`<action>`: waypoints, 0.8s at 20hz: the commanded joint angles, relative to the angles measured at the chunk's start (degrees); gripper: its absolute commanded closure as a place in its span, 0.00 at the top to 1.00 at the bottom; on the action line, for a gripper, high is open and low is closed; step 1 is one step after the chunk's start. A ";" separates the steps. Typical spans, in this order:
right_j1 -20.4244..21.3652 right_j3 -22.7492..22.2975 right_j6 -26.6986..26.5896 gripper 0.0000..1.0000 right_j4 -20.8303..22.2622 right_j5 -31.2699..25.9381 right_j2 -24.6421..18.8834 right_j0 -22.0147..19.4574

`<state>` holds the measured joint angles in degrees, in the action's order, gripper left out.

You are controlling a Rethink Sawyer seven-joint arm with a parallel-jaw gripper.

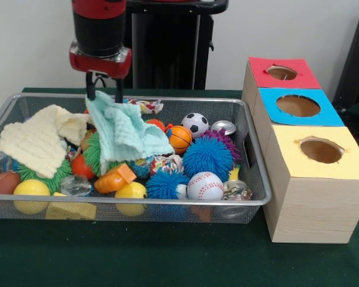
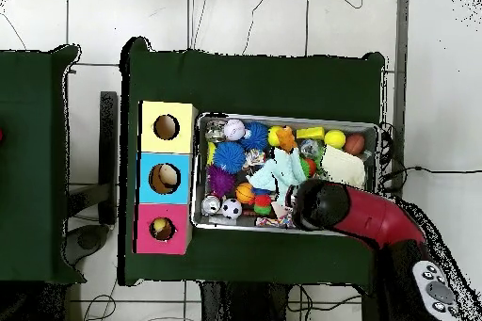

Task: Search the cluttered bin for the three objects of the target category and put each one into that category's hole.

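Dark green cloth covers the desk point(image 1: 167, 263) at the front, bare below the silver wire-mesh bin point(image 1: 251, 179). Above that bin, at its back left, the pincer point(image 1: 104, 91) hangs from the red and black arm point(image 1: 99, 30), its two dark fingers point(image 1: 91, 89) open at the top edge of a pale mint-green knitted cloth point(image 1: 125, 134). This cloth lies loose below the pincer and spreads out to the right, its lower part draped over a green spiky rubber ball point(image 1: 94, 152) and other toys. Just left of it a cream knitted cloth point(image 1: 39, 140) lies over the pile. To the right of the mint cloth sit a small orange basketball point(image 1: 179, 137), a black-and-white soccer ball point(image 1: 195, 124) and a blue spiky rubber ball point(image 1: 207, 156). Toward the front rim rest a white baseball with red stitching point(image 1: 204, 185) and two smooth yellow balls point(image 1: 31, 191). Beside the bin's right end stands a wooden box with three round holes, topped in red point(image 1: 284, 73), blue point(image 1: 298, 106) and yellow point(image 1: 320, 150). In the overhead view the arm point(image 2: 362, 214) covers the pincer, and the mint cloth point(image 2: 273, 174) shows mid-bin.
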<state>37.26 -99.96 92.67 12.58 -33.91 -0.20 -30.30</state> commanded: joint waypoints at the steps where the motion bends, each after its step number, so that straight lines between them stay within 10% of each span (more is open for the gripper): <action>1: -5.05 -0.63 -9.05 1.00 5.54 5.90 -11.45 -5.14; 16: 0.29 2.35 -9.89 1.00 8.18 -3.36 -17.80 -6.24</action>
<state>34.78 -99.95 92.67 18.66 -30.44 -9.89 -36.23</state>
